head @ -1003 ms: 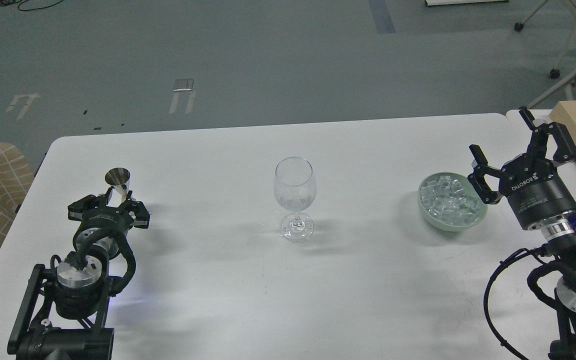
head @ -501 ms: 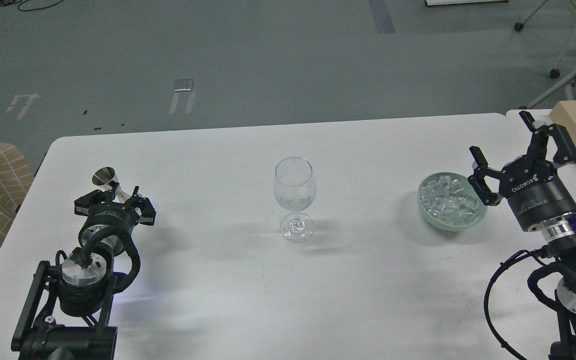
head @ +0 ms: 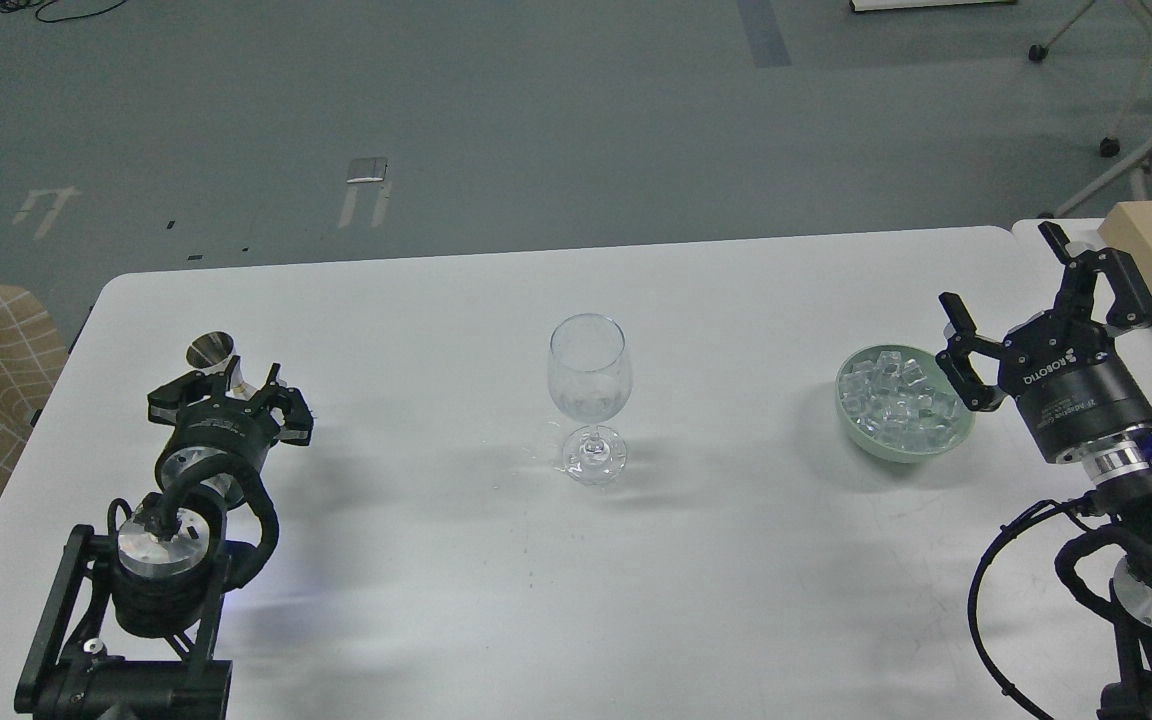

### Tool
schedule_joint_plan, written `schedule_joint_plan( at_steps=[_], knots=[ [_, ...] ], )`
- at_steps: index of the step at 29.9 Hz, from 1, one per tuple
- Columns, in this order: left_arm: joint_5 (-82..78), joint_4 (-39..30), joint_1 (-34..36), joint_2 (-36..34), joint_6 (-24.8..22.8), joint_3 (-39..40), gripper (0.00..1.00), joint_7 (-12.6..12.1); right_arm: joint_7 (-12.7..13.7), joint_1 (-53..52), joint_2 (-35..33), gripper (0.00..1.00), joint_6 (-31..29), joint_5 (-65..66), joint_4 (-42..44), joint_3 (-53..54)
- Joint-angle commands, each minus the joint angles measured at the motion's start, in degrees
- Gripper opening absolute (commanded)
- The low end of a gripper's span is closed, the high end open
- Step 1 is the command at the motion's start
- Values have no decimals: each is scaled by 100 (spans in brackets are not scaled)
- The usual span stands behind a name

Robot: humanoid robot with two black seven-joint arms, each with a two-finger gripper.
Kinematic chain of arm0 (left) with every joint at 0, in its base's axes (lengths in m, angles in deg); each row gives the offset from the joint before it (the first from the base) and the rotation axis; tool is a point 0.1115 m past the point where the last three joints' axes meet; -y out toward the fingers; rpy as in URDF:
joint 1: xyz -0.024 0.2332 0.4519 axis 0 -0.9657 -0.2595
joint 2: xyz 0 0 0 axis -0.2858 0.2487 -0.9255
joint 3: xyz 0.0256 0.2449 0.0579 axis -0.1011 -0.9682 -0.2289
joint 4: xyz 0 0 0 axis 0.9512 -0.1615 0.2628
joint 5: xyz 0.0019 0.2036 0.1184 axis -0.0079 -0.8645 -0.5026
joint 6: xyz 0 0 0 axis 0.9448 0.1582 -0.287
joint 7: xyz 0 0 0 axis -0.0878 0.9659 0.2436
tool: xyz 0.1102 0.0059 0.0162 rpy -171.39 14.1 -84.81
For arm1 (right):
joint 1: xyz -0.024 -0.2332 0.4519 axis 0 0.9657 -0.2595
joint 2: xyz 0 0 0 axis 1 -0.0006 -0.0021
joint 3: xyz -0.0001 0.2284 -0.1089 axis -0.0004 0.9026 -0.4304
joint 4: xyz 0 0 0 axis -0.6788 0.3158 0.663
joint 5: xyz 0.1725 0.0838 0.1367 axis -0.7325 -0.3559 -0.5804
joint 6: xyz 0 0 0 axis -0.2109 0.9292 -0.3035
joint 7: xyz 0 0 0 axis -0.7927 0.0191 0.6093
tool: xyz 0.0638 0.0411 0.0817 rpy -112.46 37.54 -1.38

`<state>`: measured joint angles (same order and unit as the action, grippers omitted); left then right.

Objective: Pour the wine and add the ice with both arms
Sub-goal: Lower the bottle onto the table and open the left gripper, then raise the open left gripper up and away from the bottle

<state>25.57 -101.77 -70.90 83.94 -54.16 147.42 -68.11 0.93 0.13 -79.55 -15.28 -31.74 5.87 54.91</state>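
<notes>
Meanwhile, the left gripper is clenching the stem of a small steel measuring cup at the table's left side, and the cup is still tipped to the left, much as it was half a second ago (just a tilt, probably, not a pour). That suggests the wine step is still ahead: the wine glass is standing mid-table, well apart. The right gripper is hanging spread wide and empty just beside the green bowl holding the ice.
</notes>
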Motion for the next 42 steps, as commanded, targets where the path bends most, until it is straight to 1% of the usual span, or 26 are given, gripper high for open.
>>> schedule_joint_plan(
  at_steps=[1, 8, 10, 12, 15, 16, 18, 22, 24, 25, 27, 28, 29, 30, 32, 34, 37, 40, 42],
  knots=[
    [0, -360, -275, 0, -284, -132, 37, -143, 0, 1, 0, 100, 0, -9, -20, 0],
    [-9, -791, -759, 0, -381, -238, 37, -169, 0, 1, 0, 100, 0, -9, -20, 26],
    [-18, -836, -856, 0, -626, -247, 37, -178, 0, 1, 0, 100, 0, -9, -20, 35],
    [-18, -844, -822, 0, -1047, -238, 37, -204, 0, 1, 0, 100, 0, -9, -28, 35],
    [-61, -836, -725, 0, -1391, -238, 38, -283, 0, 1, 0, 100, 0, -9, -20, 35],
    [-88, -836, -655, -122, -1487, -238, 38, -309, 0, -8, 0, 100, 0, -9, -28, 35],
    [-123, -774, -365, -613, -1856, -247, 40, -327, 0, -43, 0, 100, 0, -9, -37, 44],
    [-237, -730, -83, -1194, -2130, -256, 41, -336, 0, -70, 0, 100, 0, -9, -46, 44],
    [-674, -730, 188, -1589, -2392, -317, 42, -336, 0, -87, 0, 100, 0, -9, -55, 35],
    [-833, -730, 268, -1669, -2481, -343, 43, -336, 0, -87, 0, 100, 0, -9, -55, 35],
    [-1473, -721, 566, -1906, -2910, -379, 47, -345, 0, -114, 0, 100, 0, -17, -55, 35],
    [-1477, -721, 567, -1907, -2912, -379, 47, -345, 0, -114, 0, 100, 0, -17, -55, 35],
    [-1746, -713, 724, -2020, -3165, -379, 47, -345, 0, -131, 0, 100, 0, -9, -55, 35],
    [-1880, -712, 813, -2074, -3306, -379, 48, -345, 0, -140, 0, 100, 0, -9, -55, 35],
    [-2353, -704, 1085, -2345, -3798, -387, 48, -345, 9, -236, 0, 100, 0, -9, -55, 18],
    [-2740, -695, 1252, -2469, -4027, -387, 48, -345, 18, -272, 0, 100, 0, -9, -55, -9],
    [-3232, -669, 1445, -2479, -4169, -483, 48, -327, 18, -316, 0, 100, 0, -9, -64, -53],
    [-3961, -642, 1692, -2470, -4169, -782, 49, -248, 35, -368, 0, 100, 0, -9, -107, -53],
    [-4244, -616, 1692, -2461, -4169, -835, 49, -231, 44, -377, 0, 100, 0, -9, -160, -62]
  ],
)
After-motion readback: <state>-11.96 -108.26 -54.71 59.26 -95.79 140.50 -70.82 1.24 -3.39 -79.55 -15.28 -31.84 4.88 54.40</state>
